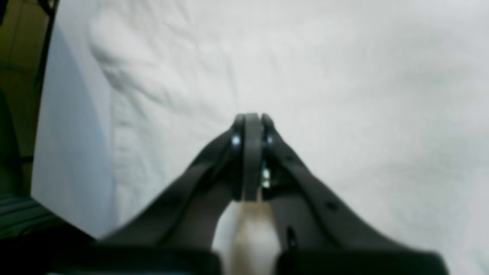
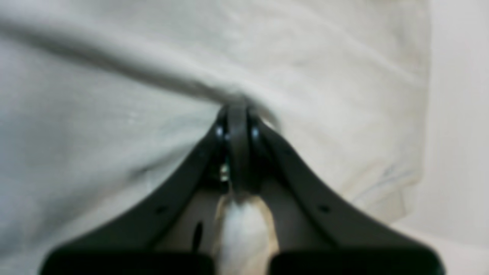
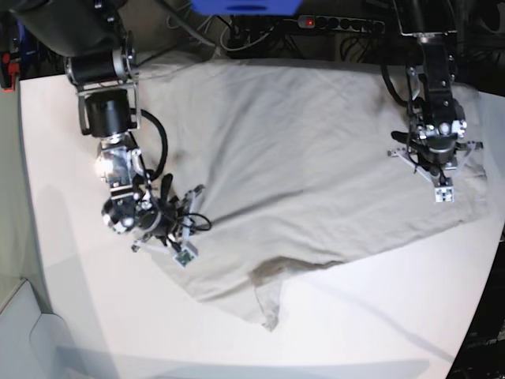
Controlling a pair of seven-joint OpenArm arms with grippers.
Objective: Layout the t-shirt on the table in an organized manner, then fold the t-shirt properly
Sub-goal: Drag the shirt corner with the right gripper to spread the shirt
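Observation:
The light grey-beige t-shirt (image 3: pixel 300 142) lies spread over the white table (image 3: pixel 379 316), its near edge rumpled with a folded flap (image 3: pixel 268 304). In the base view my right gripper (image 3: pixel 181 245) sits at the shirt's left edge. In its wrist view that gripper (image 2: pixel 237 109) is shut on the t-shirt (image 2: pixel 114 152), and a taut ridge of cloth runs from the tips up to the left. My left gripper (image 3: pixel 440 189) hovers over the shirt's right side. Its wrist view shows this gripper (image 1: pixel 252 117) shut and empty above flat t-shirt cloth (image 1: pixel 344 95).
A power strip (image 3: pixel 339 22) and cables lie behind the table's far edge. In the left wrist view a bare strip of table (image 1: pixel 72 152) ends at an edge with a dark drop beyond. Bare table (image 2: pixel 458 114) lies right of the shirt in the right wrist view.

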